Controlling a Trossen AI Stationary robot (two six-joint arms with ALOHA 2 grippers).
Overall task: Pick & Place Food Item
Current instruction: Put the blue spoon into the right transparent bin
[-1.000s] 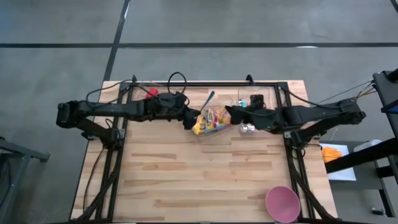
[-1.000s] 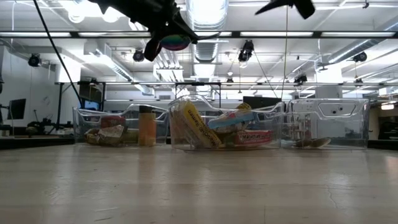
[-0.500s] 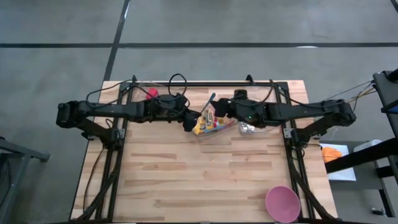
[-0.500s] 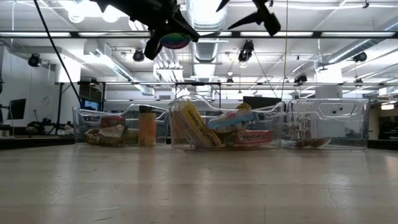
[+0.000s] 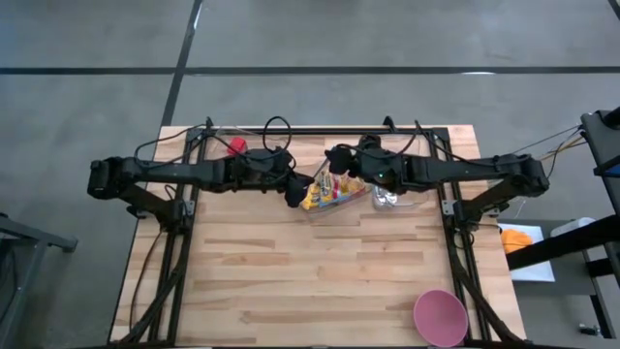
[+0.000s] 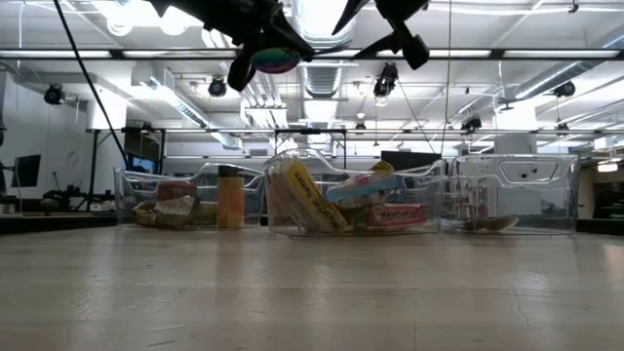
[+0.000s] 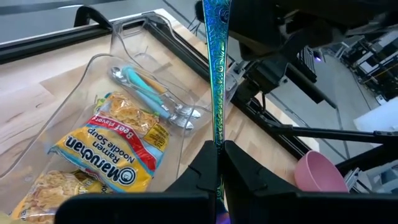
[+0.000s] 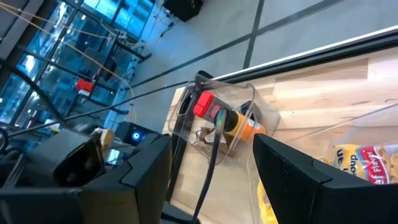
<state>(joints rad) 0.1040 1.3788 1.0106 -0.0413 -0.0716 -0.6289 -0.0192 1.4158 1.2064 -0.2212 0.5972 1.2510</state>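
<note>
The left gripper (image 7: 217,163) is pinched tight on a thin, shiny blue-green metal utensil (image 7: 216,68) standing edge-on straight up from its fingertips. The right gripper (image 8: 211,163) hovers with fingers spread, empty. Below the fingers, yellow ramen packs (image 7: 112,146) lie in the clear bin (image 7: 134,37).

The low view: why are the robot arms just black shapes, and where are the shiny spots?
In the low view, bright ceiling lights behind the grippers leave them as dark shapes; glare also streaks the table. In the left wrist view, the clear bin catches soft reflections.
</note>
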